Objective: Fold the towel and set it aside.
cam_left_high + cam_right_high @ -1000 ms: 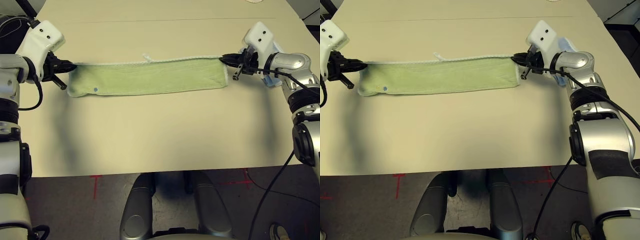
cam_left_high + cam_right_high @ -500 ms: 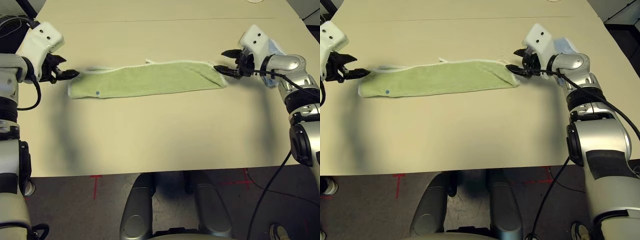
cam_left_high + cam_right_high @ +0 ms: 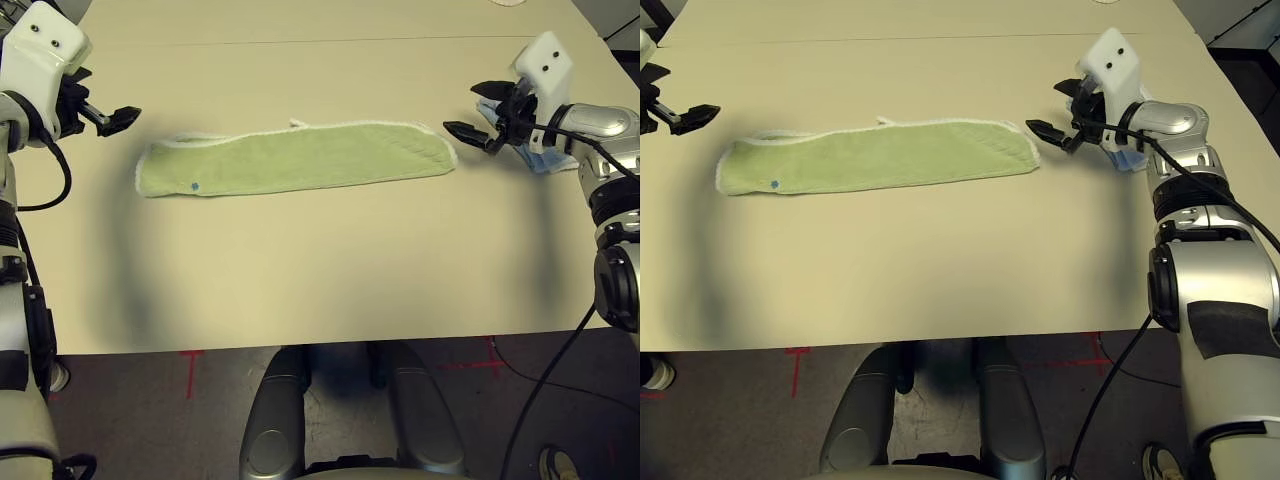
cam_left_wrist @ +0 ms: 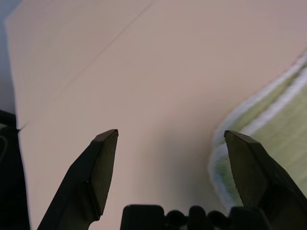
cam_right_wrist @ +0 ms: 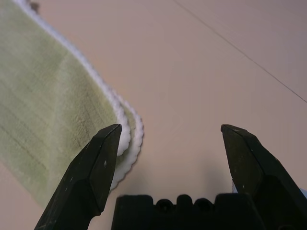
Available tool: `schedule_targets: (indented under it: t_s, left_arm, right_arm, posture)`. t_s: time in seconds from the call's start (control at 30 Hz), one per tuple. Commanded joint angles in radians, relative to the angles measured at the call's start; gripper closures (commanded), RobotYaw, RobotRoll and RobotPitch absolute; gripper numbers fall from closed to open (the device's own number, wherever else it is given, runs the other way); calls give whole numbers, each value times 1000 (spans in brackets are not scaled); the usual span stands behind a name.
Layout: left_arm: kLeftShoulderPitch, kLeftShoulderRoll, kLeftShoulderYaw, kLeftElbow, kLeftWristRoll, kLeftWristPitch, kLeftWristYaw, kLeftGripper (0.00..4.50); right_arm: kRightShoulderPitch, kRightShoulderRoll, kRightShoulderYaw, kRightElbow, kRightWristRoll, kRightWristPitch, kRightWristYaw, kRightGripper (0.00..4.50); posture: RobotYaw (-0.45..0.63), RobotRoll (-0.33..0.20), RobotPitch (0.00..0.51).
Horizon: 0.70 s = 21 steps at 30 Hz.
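One light green terry towel [image 3: 296, 158] with white stitched edging is lying folded into a long narrow strip across the middle of the beige counter [image 3: 320, 270]. Two robot hands are hovering just beyond its ends, neither touching it: the left hand [image 3: 110, 120] and the right hand [image 3: 478, 112], each with its two black fingers spread apart and holding nothing.

Silver forearms [image 3: 1185, 120], white wrist housings [image 3: 40, 45], black cables [image 3: 545, 345]
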Motion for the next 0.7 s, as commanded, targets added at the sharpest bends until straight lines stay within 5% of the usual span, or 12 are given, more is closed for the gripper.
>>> schedule_targets:
  t_s: [0.03,0.2,0.43,0.7]
  left_arm:
    - [44,30,25,-52,-18,38,-12,17]
    - [74,26,40,-110,-50,93,-30,17]
    - [155,0,85,-252,-140,216,-37,17]
    - [242,-66,135,-437,-249,406,10,17]
  right_arm:
    - [-6,-7,-22,7,10,3,-35,17]
    - [-35,-10,-26,15,-11,-36,-135,17]
    - [0,74,-92,-100,150,90,88,17]
    - [144,203,-130,-406,321,553,32,17]
  posture:
    - [54,0,251]
    - [54,0,250]
    - [53,0,249]
    - [54,0,248]
